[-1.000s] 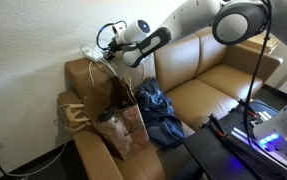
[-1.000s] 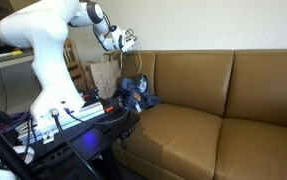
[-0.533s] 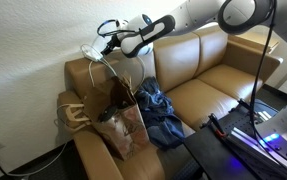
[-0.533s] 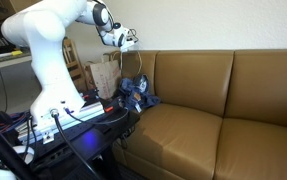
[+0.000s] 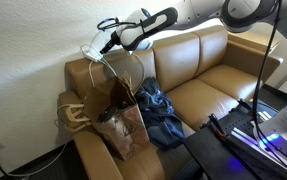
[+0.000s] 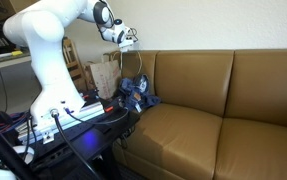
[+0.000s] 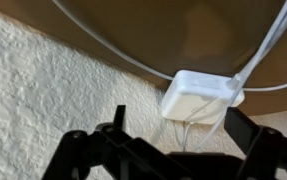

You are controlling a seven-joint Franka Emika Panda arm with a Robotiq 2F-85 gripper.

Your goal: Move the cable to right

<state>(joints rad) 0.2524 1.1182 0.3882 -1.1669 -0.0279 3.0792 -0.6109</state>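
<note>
A white power adapter [image 7: 201, 95] with its thin white cable [image 7: 111, 48] lies on the top edge of the brown couch, against the textured wall. In the wrist view my gripper [image 7: 178, 140] is open, its dark fingers [image 7: 248, 135] standing on either side just below the adapter, not closed on it. In an exterior view the gripper [image 5: 108, 42] hovers over the couch's back corner, next to the adapter [image 5: 87, 50], and the cable [image 5: 135, 62] loops down over the armrest. It also shows in an exterior view [image 6: 129, 38].
A brown paper bag [image 5: 123, 125] stands on the couch seat beside the armrest, with blue clothes [image 5: 159, 106] next to it. The couch [image 5: 208, 80] stretches away from them. A stand with equipment [image 6: 73, 115] is in front.
The arm has turned the gripper a little, bringing it no closer to the adapter. The cable and adapter have not moved.
</note>
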